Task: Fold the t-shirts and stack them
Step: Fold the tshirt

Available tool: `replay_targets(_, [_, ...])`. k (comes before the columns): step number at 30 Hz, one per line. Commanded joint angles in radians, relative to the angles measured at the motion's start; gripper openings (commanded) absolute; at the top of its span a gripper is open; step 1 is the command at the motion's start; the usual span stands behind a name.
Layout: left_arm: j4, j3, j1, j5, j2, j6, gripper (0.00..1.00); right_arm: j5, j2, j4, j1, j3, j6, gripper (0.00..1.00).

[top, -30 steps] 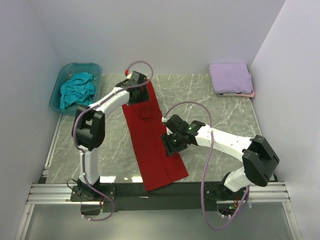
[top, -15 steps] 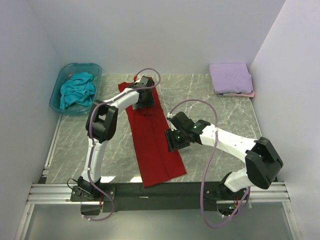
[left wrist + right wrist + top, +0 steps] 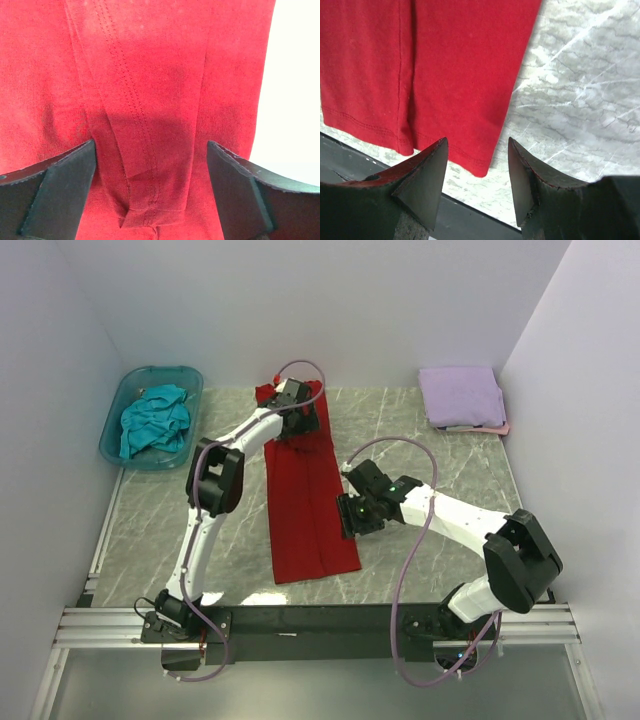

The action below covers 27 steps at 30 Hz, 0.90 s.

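The deep red soft cloth t-shirt (image 3: 305,505) lies flat on the grey marble-patterned worktop (image 3: 430,455). It is folded lengthwise into a long narrow strip that runs from the far middle towards the near edge. To my eye that is a fold half done: sides turned in, ends not yet brought together. The white left arm (image 3: 250,430) stretches to the far end of the strip. There the left jaws stand spread wide just above the cloth, straddling a stitched fold (image 3: 135,130) with nothing pinched between them. I'd guess they are there to flatten or take up that end. The white right arm (image 3: 450,515) comes in from the right. The right jaws hover about half open at the strip's right edge, closer to its near end, and grip nothing. The right wrist view looks along the flat cloth to the near hem (image 3: 370,125).

In the far right corner a folded lavender t-shirt (image 3: 460,392) sits squarely on a pale pink t-shirt (image 3: 500,427). That looks like the stack itself, kept well apart from the folding space. At the far left a crumpled teal t-shirt (image 3: 155,420) sits in a translucent blue-green plastic tub (image 3: 150,371), unfolded. I can read no brand, label or writing on any shirt or on the tub.
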Motion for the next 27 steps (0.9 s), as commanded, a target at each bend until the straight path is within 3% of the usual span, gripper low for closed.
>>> replay_targets(1, [0.029,-0.049,0.031,0.012,-0.072,0.014,0.97,0.007,-0.015,-0.020,-0.004,-0.005,0.040,0.58])
replay_targets(11, [-0.107,-0.400,0.016,-0.045,-0.614,-0.106,0.96,-0.039,-0.028,-0.050,-0.002,-0.091,0.114,0.49])
replay_targets(15, [-0.152,-0.695,-0.009,-0.030,-0.831,-0.149,0.94,-0.059,-0.028,-0.037,0.004,-0.101,0.124,0.49])
replay_targets(20, [-0.197,-1.059,-0.050,0.094,-1.078,-0.245,0.93,-0.089,-0.002,-0.025,0.009,-0.120,0.135,0.47])
replay_targets(27, [-0.200,-1.328,-0.176,0.229,-1.270,-0.396,0.90,-0.097,0.043,-0.022,0.025,-0.120,0.141,0.42])
